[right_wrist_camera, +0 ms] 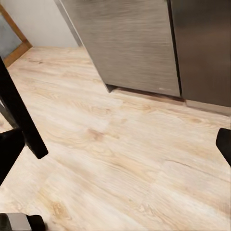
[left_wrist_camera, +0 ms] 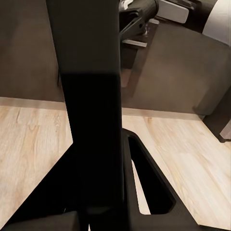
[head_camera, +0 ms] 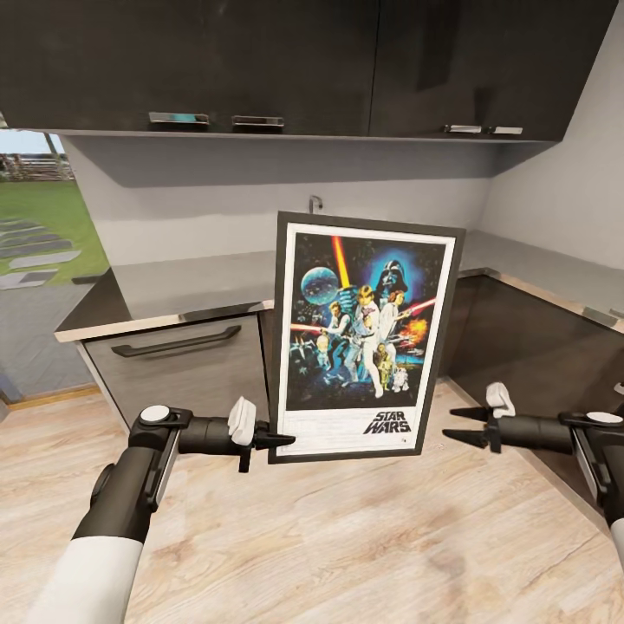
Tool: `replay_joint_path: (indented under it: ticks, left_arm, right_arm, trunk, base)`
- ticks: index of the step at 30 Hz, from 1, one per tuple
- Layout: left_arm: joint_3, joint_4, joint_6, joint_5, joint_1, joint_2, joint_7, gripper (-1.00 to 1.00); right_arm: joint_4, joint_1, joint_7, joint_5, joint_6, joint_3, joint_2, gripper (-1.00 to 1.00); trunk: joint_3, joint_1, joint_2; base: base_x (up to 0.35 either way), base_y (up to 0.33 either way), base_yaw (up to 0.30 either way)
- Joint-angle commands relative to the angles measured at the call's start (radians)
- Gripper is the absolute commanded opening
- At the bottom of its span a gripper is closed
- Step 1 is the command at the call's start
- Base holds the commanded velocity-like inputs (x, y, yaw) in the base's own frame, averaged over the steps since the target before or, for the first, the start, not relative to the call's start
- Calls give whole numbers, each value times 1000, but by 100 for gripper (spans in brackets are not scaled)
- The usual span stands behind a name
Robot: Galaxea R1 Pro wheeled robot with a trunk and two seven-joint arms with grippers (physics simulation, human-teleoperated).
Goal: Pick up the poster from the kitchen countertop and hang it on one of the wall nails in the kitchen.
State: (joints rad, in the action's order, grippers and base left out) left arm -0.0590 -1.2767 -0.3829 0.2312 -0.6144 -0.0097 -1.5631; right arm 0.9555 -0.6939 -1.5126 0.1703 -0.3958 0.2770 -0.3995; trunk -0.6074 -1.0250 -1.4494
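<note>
poster [head_camera: 362, 334] upright in mid-air before the dark surface [head_camera: 186, 286], over wood floor [head_camera: 347, 537]. left gripper [head_camera: 279, 440] jaws clamped on its lower left corner. right gripper [head_camera: 459, 426] jaws apart, seemingly clear of frame.

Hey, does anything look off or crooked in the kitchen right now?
Only the poster: it is off the countertop, held upright in mid-air by its lower corner in the left gripper, leaning slightly. Nothing looks spilled or damaged.
</note>
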Motion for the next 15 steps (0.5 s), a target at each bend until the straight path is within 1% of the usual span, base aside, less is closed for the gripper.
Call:
replay_joint_path:
  ticks: [1,6,11,15]
  left_arm:
    - [-2,-1,-8,8,0,-1,-8,-100]
    - [0,-6,-8,7,3,-1,-8,-100]
    - [14,-12,-8,7,23,-1,-8,-100]
    - [17,-13,-8,7,28,-1,-8,-100]
  right_arm:
    - [0,-3,-14,7,-11,2,0,100]
    - [-4,-10,-37,8,-9,-1,0,100]
    - [-4,-11,-41,8,-8,-3,0,100]
    - [-4,-12,-43,7,-8,-7,1,100]
  trunk:
    - [-1,0,-1]
    - [-1,0,-1]
    - [-1,0,-1]
    - [-1,0,-1]
  base:
    - [0,0,0]
    - [0,0,0]
    - [0,0,0]
    - [0,0,0]
